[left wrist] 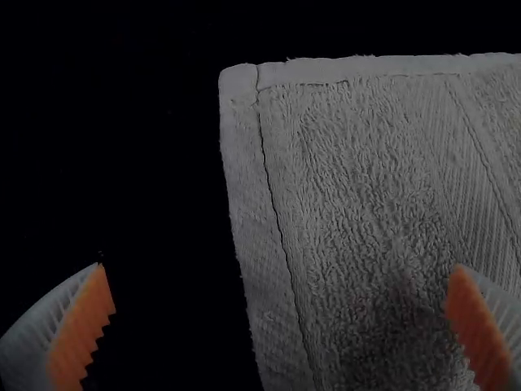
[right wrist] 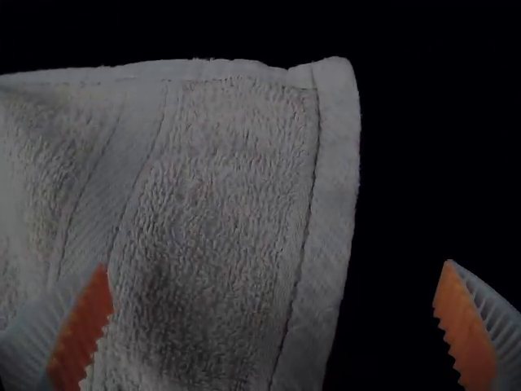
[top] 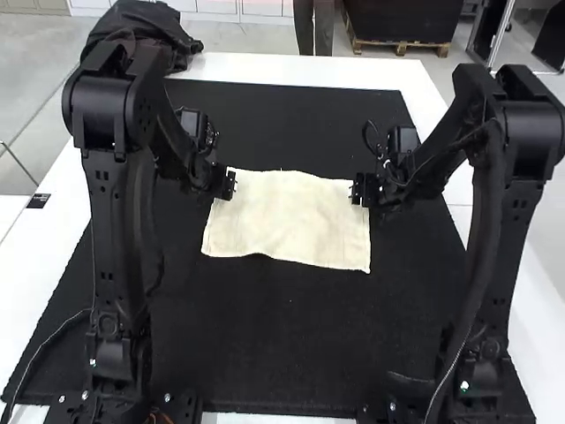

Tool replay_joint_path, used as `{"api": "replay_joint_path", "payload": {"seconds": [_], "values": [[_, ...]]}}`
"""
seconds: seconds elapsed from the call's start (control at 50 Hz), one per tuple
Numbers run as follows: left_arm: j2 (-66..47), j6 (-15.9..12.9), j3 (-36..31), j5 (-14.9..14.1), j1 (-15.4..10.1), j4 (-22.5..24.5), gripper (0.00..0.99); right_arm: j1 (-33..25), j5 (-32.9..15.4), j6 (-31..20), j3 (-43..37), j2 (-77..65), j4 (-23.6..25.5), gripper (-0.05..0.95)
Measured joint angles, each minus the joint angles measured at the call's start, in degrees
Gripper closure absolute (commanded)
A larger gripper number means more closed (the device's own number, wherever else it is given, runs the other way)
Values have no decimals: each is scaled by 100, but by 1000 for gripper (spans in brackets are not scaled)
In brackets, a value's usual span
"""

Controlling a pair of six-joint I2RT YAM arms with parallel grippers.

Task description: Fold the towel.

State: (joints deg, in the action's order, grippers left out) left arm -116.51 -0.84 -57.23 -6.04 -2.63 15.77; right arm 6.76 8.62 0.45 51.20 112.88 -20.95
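While towel (top: pixel 291 221) lies spread on black mat (top: pixel 282 344), left gripper (top: pixel 231 185), right gripper (top: pixel 356 190): jaws apart

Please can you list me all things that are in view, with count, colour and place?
Towel: one, cream, spread on the mat
Mat: one, black, on the table
Table: white, beneath the mat
Bag or garment: one, black, table's far left
Cables: several, dark, along the arms
Arms: two, black, left and right
Grippers: two, ribbed white fingers, orange pads, open; left and right, at towel's far corners
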Motion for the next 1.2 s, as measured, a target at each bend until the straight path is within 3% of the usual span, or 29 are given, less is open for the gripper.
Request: {"api": "replay_joint_path", "payload": {"seconds": [0.9, 0.94, 0.98, 1.02, 1.06, 1.08, 1.1, 1.2], "values": [[-155, -94, -37, 52, 0, -55, 95, 31, 63, 20, 313, 326, 7, -2], [-160, -103, -37, 52, 0, -57, 98, 31, 63, 20, 323, 334, 7, 62], [-160, -107, -37, 52, 0, -55, 195, 31, 61, 15, 323, 334, 7, 200], [-160, -111, -37, 37, 0, -55, 426, 28, 39, 2, 326, 343, 4, 489], [-173, -105, -37, 33, 0, -44, 726, 22, 59, 4, 328, 369, -9, 821], [-184, -105, -39, 2, -2, -22, 877, 24, 63, -4, 328, 382, -20, 938], [-201, -107, -39, -9, -7, 4, 980, 24, 44, -20, 328, 404, -37, 915], [-247, -109, -35, -116, -46, 170, 970, 2, 160, -2, 295, 476, -212, 921]]}}
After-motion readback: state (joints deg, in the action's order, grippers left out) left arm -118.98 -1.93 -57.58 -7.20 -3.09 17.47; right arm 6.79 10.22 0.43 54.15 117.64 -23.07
